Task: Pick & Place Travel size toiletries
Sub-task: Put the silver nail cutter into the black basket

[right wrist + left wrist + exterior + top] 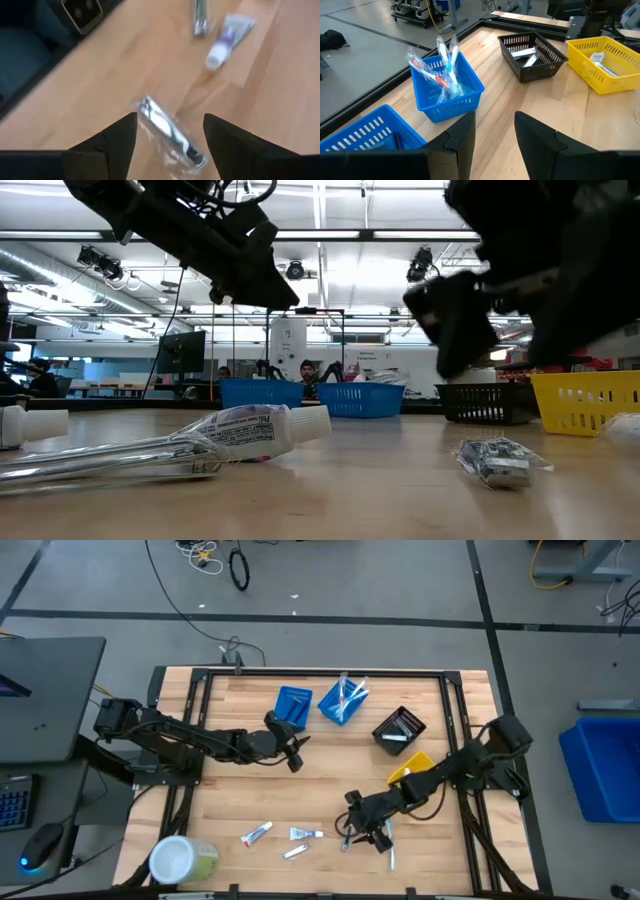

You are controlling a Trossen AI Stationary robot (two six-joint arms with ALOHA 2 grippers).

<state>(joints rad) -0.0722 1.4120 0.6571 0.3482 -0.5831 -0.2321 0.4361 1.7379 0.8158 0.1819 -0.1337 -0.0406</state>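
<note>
Fingers of the right gripper are spread wide and hold nothing, hanging just over a small wrapped item lying flat on the table, probably a nail clipper. To grab it well, the gripper should go straight down with the item in the middle, then squeeze across its thin side. The left gripper, also spread and bare, waits near the blue bins.

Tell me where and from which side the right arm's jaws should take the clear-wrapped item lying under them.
Grip the clear-wrapped item across its narrow middle, coming straight down from above. It lies flat and slanted on the table, so only its long sides offer a hold. The right gripper is open and already straddles it; the crinkly wrap may slip, so close on the solid core.
</note>
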